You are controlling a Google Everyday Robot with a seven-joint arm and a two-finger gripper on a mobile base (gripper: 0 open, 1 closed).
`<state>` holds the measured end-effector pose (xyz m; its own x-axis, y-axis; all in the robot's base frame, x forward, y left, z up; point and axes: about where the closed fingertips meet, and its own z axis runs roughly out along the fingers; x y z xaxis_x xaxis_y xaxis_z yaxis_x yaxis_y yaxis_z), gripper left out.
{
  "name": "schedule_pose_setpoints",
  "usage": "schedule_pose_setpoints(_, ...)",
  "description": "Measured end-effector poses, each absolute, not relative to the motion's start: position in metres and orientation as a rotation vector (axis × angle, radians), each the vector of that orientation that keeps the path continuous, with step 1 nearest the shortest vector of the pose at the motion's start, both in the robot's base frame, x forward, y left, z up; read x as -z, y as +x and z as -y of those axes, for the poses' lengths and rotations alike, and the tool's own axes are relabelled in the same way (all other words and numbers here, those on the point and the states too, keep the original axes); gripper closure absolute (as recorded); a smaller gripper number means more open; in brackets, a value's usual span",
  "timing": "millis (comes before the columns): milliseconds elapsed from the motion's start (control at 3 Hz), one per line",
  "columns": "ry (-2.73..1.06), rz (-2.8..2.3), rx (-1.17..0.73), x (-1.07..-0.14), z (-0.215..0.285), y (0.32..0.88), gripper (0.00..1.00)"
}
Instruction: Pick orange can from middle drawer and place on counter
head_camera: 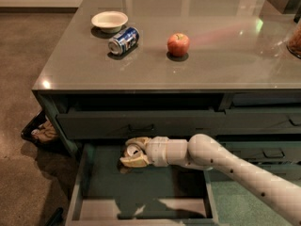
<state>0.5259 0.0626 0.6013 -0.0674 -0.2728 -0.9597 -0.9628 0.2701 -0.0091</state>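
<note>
The middle drawer (94,192) is pulled open below the counter (188,65), showing its flat green floor. My gripper (133,152) reaches into the drawer's back left part from the right, on the white arm (225,161). Its cream fingers (132,162) close above and below the orange can (133,149). The can lies tilted with its silver top facing out, and most of its body is hidden by the fingers. The can sits low over the drawer floor.
On the counter are a white bowl (109,20), a blue-and-white can (124,40) on its side and a red apple (178,44). A closed drawer front (141,123) sits just above the gripper. A dark bin (40,132) stands on the floor at left.
</note>
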Motion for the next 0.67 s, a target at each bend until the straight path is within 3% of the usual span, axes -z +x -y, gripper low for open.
schedule_pose_setpoints(667, -1.328, -1.462, -0.735, -0.721, -0.060, 0.459, 1.00)
